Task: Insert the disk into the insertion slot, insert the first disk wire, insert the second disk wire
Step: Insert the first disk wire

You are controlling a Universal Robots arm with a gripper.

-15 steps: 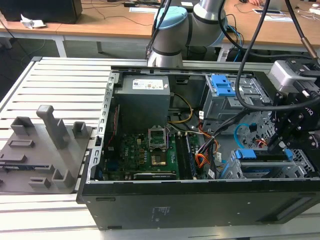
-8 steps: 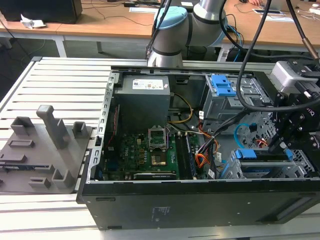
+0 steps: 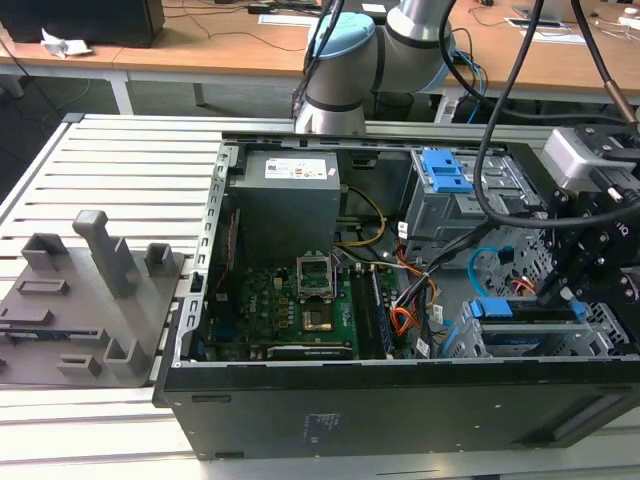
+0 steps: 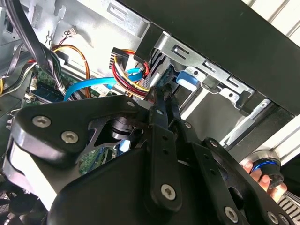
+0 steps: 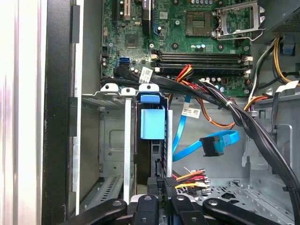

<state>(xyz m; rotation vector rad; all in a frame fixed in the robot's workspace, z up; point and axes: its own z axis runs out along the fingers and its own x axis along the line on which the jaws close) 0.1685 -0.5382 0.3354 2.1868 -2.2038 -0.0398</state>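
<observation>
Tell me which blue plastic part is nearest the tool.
The disk's blue carrier in the low cage, beside the tool; the blue latches sit farther, on the taller bay.

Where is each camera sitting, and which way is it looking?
Exterior view: off the arm, up high, looking down into the open computer case; the arm and gripper show.
First wrist view: on the wrist, looking past the gripper at the disk in the slot and the green board.
Second wrist view: on the wrist, looking along the gripper toward the slot.
Both wrist views share the light-blue cable.
</observation>
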